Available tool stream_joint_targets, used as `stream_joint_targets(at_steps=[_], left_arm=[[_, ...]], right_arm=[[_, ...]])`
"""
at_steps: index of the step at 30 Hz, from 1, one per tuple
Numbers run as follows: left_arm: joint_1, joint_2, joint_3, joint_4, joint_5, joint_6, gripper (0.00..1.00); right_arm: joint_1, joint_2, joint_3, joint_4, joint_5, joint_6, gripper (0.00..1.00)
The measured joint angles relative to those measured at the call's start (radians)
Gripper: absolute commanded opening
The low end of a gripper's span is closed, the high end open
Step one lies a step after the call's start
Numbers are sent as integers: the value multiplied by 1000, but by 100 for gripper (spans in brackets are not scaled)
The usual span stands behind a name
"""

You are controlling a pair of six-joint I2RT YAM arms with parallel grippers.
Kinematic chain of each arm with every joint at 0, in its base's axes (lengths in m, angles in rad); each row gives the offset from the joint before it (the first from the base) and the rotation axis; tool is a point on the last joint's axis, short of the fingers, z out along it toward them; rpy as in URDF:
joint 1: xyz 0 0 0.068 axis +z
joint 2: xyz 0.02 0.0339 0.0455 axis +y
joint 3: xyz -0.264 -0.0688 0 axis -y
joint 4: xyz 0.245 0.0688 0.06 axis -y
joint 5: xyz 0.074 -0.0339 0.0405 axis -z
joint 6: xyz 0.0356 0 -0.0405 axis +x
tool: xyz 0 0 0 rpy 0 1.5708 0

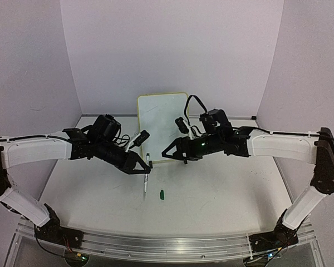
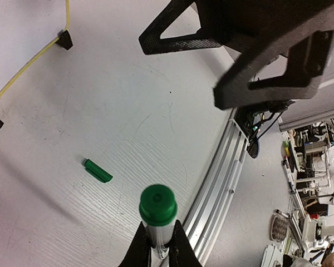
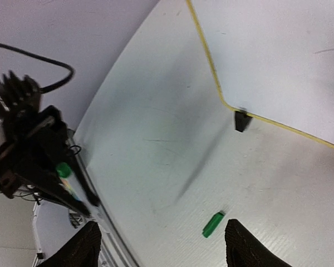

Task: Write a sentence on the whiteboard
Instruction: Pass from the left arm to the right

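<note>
- Black fingers (image 2: 138, 251) of the left gripper (image 2: 160, 229) are clamped on the pen (image 2: 157, 204), one on each side of its pale barrel just under the round green end; in the top view the pen hangs from the jaws pointing toward the near edge; whether its lower tip touches the table (image 1: 228, 194) cannot be told.
- Right gripper (image 3: 162, 222): its fingers (image 3: 80, 250) stand well apart; it hovers over the table in front of the board (image 1: 161, 119), facing the left gripper; the two are near each other but not touching.
- Green cap (image 3: 213, 223) lies flat on the table; the right wrist view shows it beyond the gap between the open fingers; from above it sits just right of the pen's lower end, well apart from the board.
- White with a thin yellow rim, the board stands tilted back at the far middle of the table, behind both grippers; small black feet (image 3: 242, 120) of its stand show at its lower edge.
- On the board's face the right wrist view shows one faint dark stroke; any words are too faint to read.
</note>
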Motion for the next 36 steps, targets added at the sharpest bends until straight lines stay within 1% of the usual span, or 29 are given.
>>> stream_joint_targets(at_steps=[4, 9, 14, 19, 25, 27, 29, 30, 31, 32, 34, 36], left_arm=[[-15, 27, 15, 14, 30, 10, 0], [-25, 46, 15, 55, 59, 0, 0], [-41, 70, 16, 82, 71, -6, 0], [-56, 76, 20, 91, 79, -9, 0], [-62, 81, 23, 110, 88, -24, 0], [-63, 87, 27, 115, 87, -29, 0], [-63, 89, 28, 120, 85, -36, 1], [-64, 89, 28, 122, 84, -45, 4], [-64, 90, 28, 123, 83, -56, 11], [-63, 90, 28, 124, 82, -68, 19], [-63, 90, 25, 136, 78, -92, 41], [-64, 90, 22, 178, 77, -113, 55]], right_arm=[[12, 1, 3, 26, -121, 44, 61], [29, 4, 3, 91, -202, 102, 53], [42, 33, 3, 151, -221, 144, 47], [45, 54, -2, 196, -205, 178, 37], [45, 72, -8, 237, -201, 202, 22], [45, 81, -9, 241, -204, 204, 14], [46, 84, -11, 247, -207, 203, 4], [46, 84, -12, 251, -206, 200, 1], [47, 83, -13, 256, -203, 196, 0], [47, 82, -17, 258, -196, 191, 0], [47, 76, -28, 265, -171, 189, 0], [48, 59, -51, 264, -128, 193, 0]])
